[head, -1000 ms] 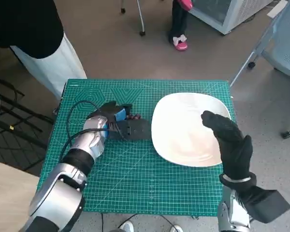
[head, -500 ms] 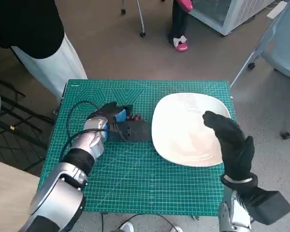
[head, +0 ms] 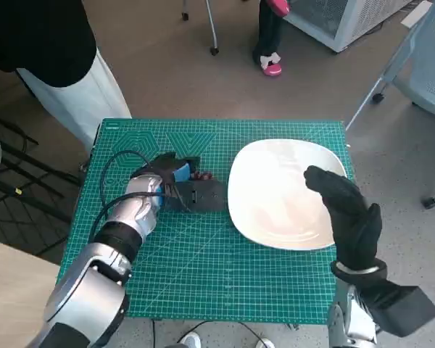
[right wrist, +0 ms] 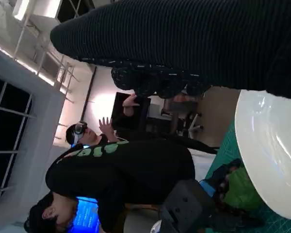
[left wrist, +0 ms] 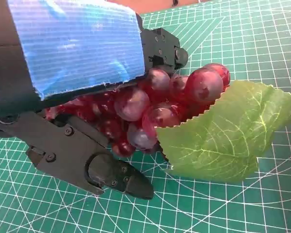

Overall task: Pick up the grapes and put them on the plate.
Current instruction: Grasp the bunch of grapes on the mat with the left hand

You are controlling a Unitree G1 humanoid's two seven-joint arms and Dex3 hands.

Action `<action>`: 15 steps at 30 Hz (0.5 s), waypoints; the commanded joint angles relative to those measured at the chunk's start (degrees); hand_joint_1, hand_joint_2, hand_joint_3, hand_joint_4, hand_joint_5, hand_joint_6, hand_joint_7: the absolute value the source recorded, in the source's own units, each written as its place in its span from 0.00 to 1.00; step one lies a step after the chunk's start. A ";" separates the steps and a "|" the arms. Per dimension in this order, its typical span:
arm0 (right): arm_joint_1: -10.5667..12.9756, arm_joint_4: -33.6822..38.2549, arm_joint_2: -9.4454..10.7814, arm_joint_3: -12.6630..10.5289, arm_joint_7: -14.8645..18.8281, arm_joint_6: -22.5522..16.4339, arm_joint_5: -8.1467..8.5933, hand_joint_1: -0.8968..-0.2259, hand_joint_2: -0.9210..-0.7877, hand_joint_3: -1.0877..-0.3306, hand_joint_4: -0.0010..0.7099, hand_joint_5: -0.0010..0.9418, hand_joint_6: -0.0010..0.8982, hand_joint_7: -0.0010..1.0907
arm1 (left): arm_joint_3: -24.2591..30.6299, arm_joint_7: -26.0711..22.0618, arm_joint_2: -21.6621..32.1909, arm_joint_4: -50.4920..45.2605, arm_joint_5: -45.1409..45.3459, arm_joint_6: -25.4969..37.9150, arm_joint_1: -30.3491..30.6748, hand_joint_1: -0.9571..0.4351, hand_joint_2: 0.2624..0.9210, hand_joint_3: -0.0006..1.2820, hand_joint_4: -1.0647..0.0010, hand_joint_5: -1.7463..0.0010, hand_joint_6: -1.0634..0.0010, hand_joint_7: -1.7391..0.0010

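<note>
Head view: even, soft indoor light, faint shadows, wide-angle bend at the edges. Mild sheen on the glossy white plate. Left wrist view is sharp; highlights on the red grapes, blue tape slightly blown out. Right wrist view: dark glove underexposed, bright wall glare behind the person in black.
</note>
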 commanded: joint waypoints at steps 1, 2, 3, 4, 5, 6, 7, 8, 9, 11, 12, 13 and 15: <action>1.55 0.17 0.10 0.01 0.07 0.91 0.19 0.45 0.00 0.25 0.65 0.01 0.09 0.48 | -1.05 0.06 -0.96 1.81 0.15 -0.24 1.15 0.51 0.75 0.01 1.00 1.00 0.82 1.00; 1.55 0.17 0.10 0.01 0.07 0.91 0.19 0.45 0.00 0.25 0.65 0.01 0.09 0.48 | -1.12 0.09 -0.96 1.85 0.08 -0.25 1.13 0.51 0.75 0.01 1.00 1.00 0.82 1.00; 1.55 0.17 0.10 0.01 0.07 0.91 0.20 0.45 0.00 0.25 0.65 0.01 0.09 0.48 | -1.18 0.11 -0.96 1.88 0.02 -0.26 1.11 0.51 0.75 0.01 1.00 1.00 0.82 1.00; 1.56 0.16 0.09 0.02 0.06 0.91 0.20 0.45 0.00 0.25 0.65 0.01 0.09 0.48 | -1.24 0.13 -0.96 1.92 -0.05 -0.27 1.09 0.51 0.75 0.01 1.00 1.00 0.82 1.00; 1.60 0.10 0.09 0.03 0.04 0.91 0.16 0.45 0.00 0.25 0.65 0.01 0.09 0.48 | -1.27 0.24 -0.97 1.93 -0.12 -0.29 1.08 0.51 0.75 0.01 1.00 1.00 0.82 1.00; 1.66 0.02 0.06 0.03 0.00 0.92 0.12 0.45 0.00 0.25 0.65 0.01 0.09 0.48 | -1.24 0.59 -1.00 1.93 -0.22 -0.41 1.09 0.51 0.75 0.01 1.00 1.00 0.82 1.00; 1.75 -0.11 0.04 0.02 -0.04 0.94 0.09 0.45 0.00 0.25 0.65 0.01 0.09 0.48 | -1.21 1.19 -1.04 1.90 -0.29 -0.62 1.14 0.52 0.75 0.01 0.98 1.00 0.81 0.99; 1.86 -0.25 0.01 0.01 -0.09 0.97 0.06 0.45 0.00 0.25 0.65 0.01 0.09 0.48 | -1.19 1.94 -1.07 1.86 -0.33 -0.89 1.23 0.54 0.76 0.01 0.91 0.99 0.78 0.99; 1.94 -0.36 -0.01 -0.02 -0.12 1.01 0.08 0.45 0.00 0.25 0.65 0.01 0.09 0.48 | -1.25 2.76 -1.09 1.80 -0.28 -1.19 1.36 0.58 0.78 0.01 0.80 0.96 0.73 0.99; 2.11 -0.60 -0.01 -0.04 -0.18 1.13 0.14 0.45 0.00 0.25 0.65 0.01 0.09 0.48 | -1.67 4.02 -1.04 1.66 0.06 -1.68 1.62 0.71 0.84 0.03 0.54 0.76 0.59 0.99; 2.19 -0.71 -0.01 -0.05 -0.20 1.21 0.17 0.45 0.00 0.25 0.65 0.01 0.09 0.48 | -2.00 4.56 -0.98 1.57 0.34 -1.91 1.75 0.78 0.87 0.04 0.47 0.64 0.53 0.99; 2.27 -0.83 0.00 -0.06 -0.23 1.29 0.20 0.46 0.00 0.25 0.65 0.01 0.10 0.48 | -2.39 5.09 -0.91 1.48 0.66 -2.16 1.87 0.84 0.91 0.05 0.43 0.53 0.48 0.98; 2.36 -0.97 -0.01 -0.11 -0.27 1.46 0.27 0.46 0.00 0.25 0.65 0.01 0.10 0.48 | -3.24 6.22 -0.77 1.34 1.32 -2.67 2.04 0.89 0.95 0.06 0.41 0.40 0.38 0.96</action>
